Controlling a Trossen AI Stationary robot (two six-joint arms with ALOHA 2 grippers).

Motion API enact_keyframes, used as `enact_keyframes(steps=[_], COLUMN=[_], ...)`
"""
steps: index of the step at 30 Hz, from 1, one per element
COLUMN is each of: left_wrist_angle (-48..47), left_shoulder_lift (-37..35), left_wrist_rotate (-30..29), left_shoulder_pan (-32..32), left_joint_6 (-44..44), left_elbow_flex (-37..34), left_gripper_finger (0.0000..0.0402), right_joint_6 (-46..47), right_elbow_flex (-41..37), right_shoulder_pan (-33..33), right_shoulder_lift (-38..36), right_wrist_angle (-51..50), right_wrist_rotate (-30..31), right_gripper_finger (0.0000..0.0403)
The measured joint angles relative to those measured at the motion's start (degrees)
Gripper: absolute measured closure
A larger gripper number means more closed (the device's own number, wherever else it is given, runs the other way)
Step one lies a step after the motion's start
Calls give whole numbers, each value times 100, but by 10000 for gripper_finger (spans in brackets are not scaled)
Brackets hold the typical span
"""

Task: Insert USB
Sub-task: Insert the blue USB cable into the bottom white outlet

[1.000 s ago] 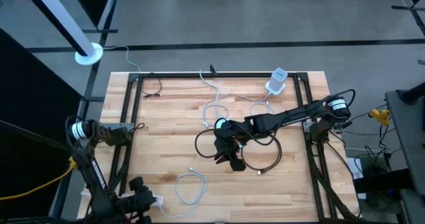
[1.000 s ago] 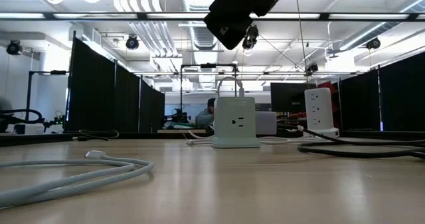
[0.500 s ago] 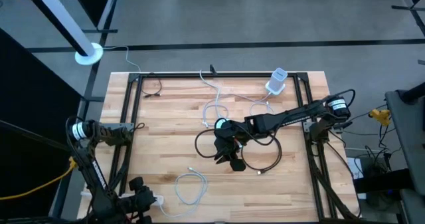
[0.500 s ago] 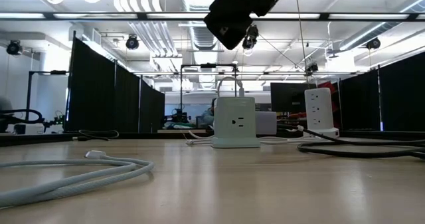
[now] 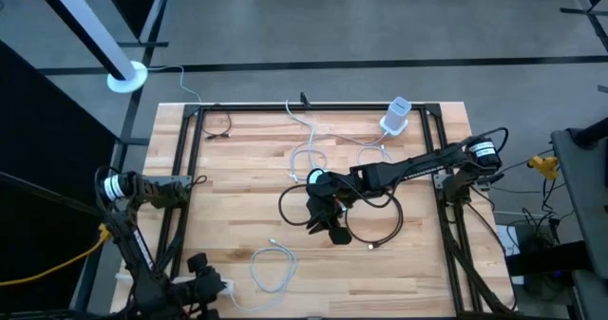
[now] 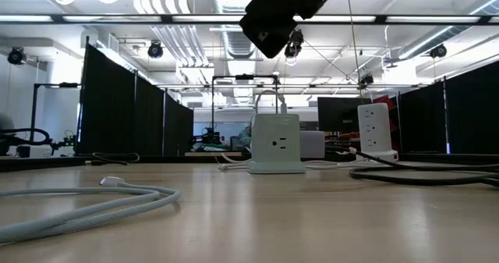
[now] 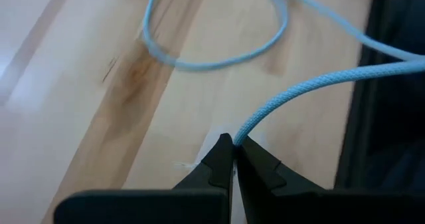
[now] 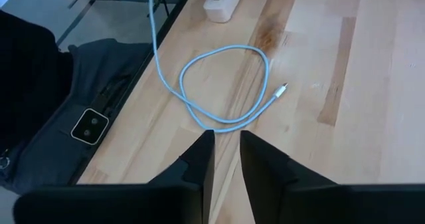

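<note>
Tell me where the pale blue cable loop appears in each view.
High view: cable near the wooden table's front left.
Low view: left foreground.
Left wrist view: upper part of the picture.
Right wrist view: centre.
Shared landmark: the wooden table under it.

Pale blue cable (image 8: 219,84) on light wood table (image 8: 372,84).

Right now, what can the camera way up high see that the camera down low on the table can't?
Only the high view shows both arms whole: the left gripper at the table's near left corner, the right gripper mid-table over a black cable, and the wooden table with its frame.

Only the low view shows the room behind, with dark curtains and ceiling lights.

Both show the looped white cable and the white power tower.
</note>
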Motion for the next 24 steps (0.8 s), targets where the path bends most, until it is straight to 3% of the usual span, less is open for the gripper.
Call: enact_keyframes(steps=[7, 15, 24], left_wrist_angle=[310, -91, -623], left_shoulder_lift=[0, 0, 0], left_wrist_rotate=[132, 575, 555], left_shoulder_pan=[150, 156, 150], left_joint_6=[439, 427, 333], left_elbow_flex=[-7, 161, 395], left_gripper_finger=[401, 401, 401], right_joint_6=[3, 46, 60], right_elbow_flex=[0, 0, 0], right_shoulder_pan=[3, 11, 11], right_shoulder_lift=[0, 0, 0], right_wrist_angle=[0, 0, -1], right_wrist_rotate=[0, 0, -1], right_gripper_finger=[352, 335, 340])
